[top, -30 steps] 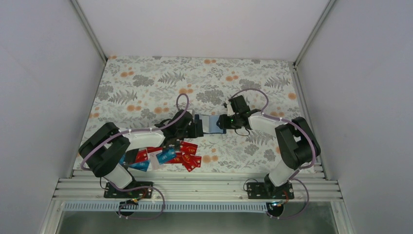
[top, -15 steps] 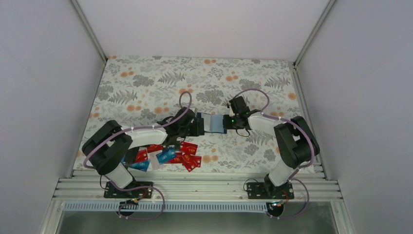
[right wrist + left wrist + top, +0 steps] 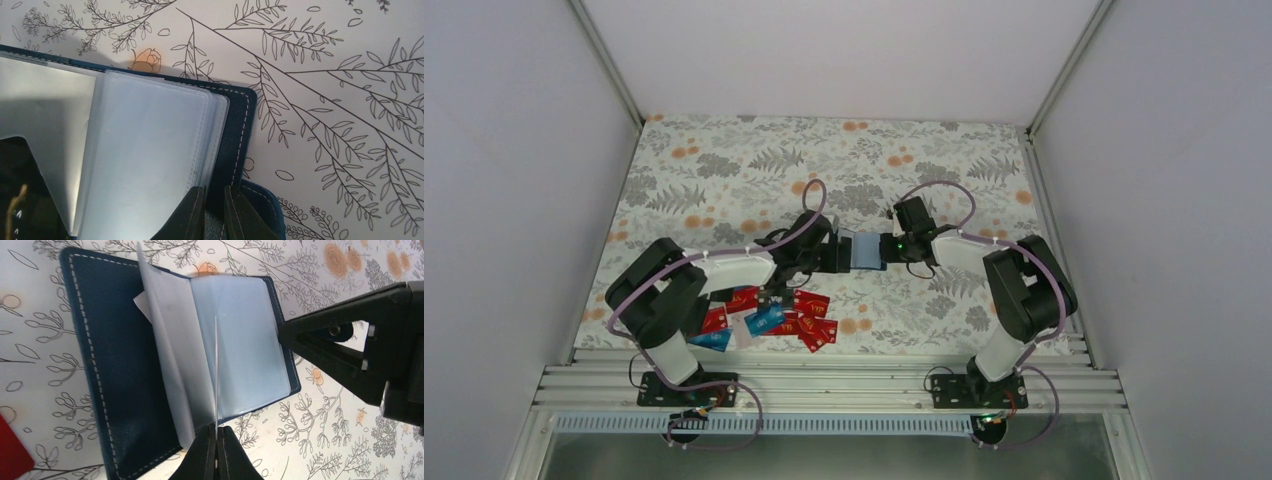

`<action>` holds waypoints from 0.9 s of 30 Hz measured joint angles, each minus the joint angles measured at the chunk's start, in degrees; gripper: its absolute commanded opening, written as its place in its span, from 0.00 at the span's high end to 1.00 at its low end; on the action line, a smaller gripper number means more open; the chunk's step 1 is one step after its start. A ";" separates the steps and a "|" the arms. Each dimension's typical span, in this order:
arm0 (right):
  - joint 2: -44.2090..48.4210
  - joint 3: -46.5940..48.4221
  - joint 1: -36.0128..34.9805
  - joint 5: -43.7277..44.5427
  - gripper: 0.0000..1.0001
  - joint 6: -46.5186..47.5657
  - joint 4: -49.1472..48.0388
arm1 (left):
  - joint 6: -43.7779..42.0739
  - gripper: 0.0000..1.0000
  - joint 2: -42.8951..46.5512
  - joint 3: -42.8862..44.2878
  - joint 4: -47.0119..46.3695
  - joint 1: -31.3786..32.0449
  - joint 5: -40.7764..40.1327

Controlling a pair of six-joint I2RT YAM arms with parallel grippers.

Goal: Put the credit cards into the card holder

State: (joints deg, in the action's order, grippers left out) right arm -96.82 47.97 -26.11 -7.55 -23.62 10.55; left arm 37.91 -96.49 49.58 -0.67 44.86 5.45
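On the flowered surface (image 3: 724, 170) the card holder (image 3: 115, 370) lies open between both jaws: left jaws clenched on one black card (image 3: 216, 380), right jaws clamping its cover edge. The other credit cards (image 3: 769, 318) sit heaped just back of the left jaws; none loaded yet, I'd judge.

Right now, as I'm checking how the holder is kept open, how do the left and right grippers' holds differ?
The left gripper pinches one thin black card standing on edge; the right gripper clamps the navy cover edge of the card holder. From above, the left gripper reaches in from the holder's left, the right gripper from its right. Only the right one is shut on the open holder.
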 measured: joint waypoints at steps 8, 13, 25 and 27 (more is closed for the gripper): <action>-0.33 0.04 0.02 -0.44 0.86 0.63 -0.72 | 0.02 0.98 -0.33 -0.24 -2.12 -5.46 5.09; -0.42 0.11 0.04 -0.61 0.86 0.81 -0.74 | -0.02 0.98 -0.46 -0.24 -4.33 -7.26 7.91; -1.18 0.79 0.07 -1.05 0.86 0.96 -1.11 | 0.04 0.98 -3.50 -0.37 -10.25 -9.40 14.64; -1.20 0.79 0.07 -1.05 0.86 0.98 -1.09 | 0.13 0.98 -4.42 -0.37 -10.49 -9.46 15.04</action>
State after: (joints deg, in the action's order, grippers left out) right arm -98.02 48.75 -26.04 -8.60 -22.63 9.45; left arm 38.04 -100.90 49.21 -11.16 35.40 20.49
